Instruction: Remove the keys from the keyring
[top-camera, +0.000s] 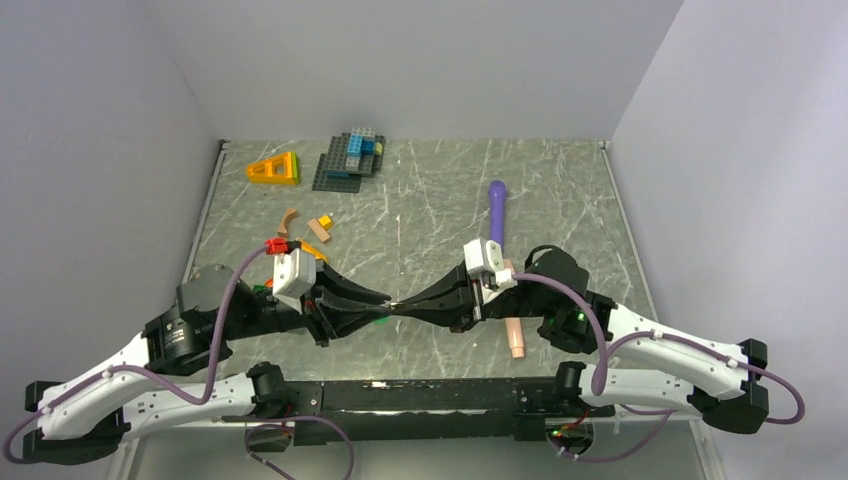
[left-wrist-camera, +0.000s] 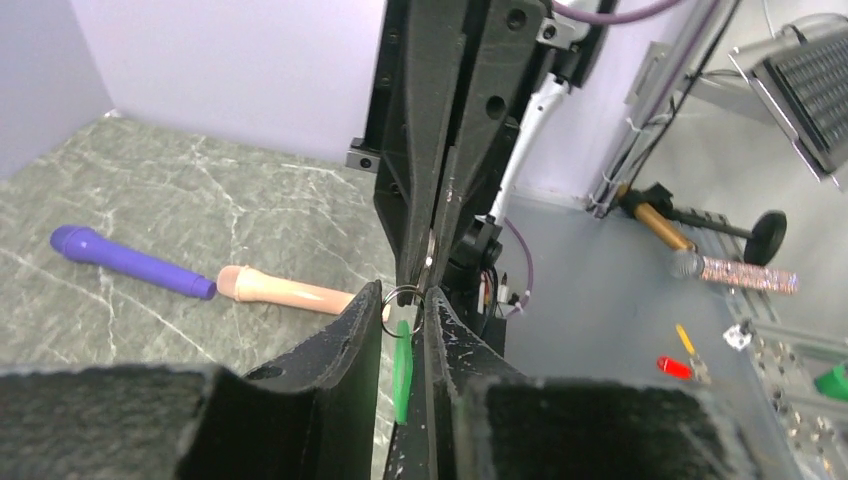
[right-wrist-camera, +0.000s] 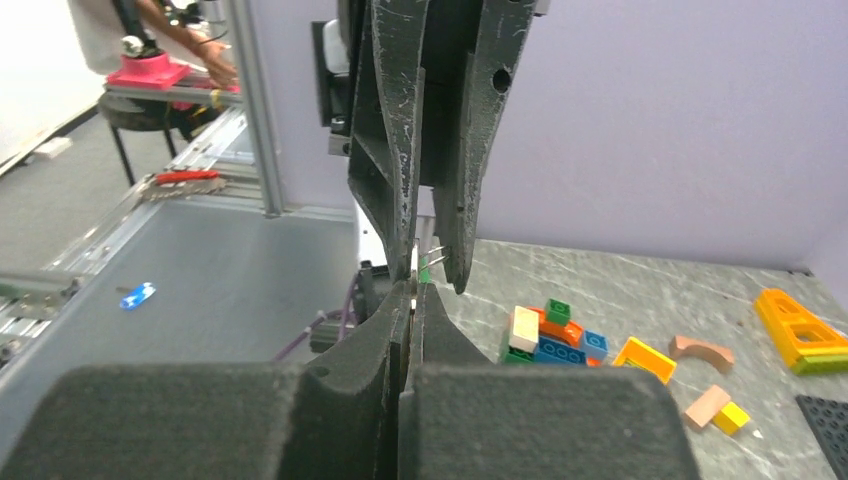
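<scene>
Keyring (left-wrist-camera: 403, 295) sits in mid-air above the bench (top-camera: 430, 200), at the spot where your two arms meet tip to tip near the front middle. Your left claw (left-wrist-camera: 403, 305) is closed down to a narrow gap, and the ring appears pinched across its width between the two tips. A green key (left-wrist-camera: 402, 370) hangs from the ring, down in the slot between the left fingers. Your right claw (right-wrist-camera: 411, 298) is pressed fully together on a thin sliver of metal just above the ring, which I take to be the brass key (left-wrist-camera: 430, 246); it is too small to be sure. Both keys look to be on the ring, so nothing has come off yet. The main risk is a straight pull apart: the key has to travel round the coil to come free, so a plain tug would likely drag it out of the right grip or twist the ring out of the left one. The ring is held only at the very tips, so a small sideways push could flip it loose. If it drops, it may land near the bricks (right-wrist-camera: 545, 335) by the left arm, where such small keys would be hard to regrasp. With the claw tips nearly touching, any rotation could also knock them together.
</scene>
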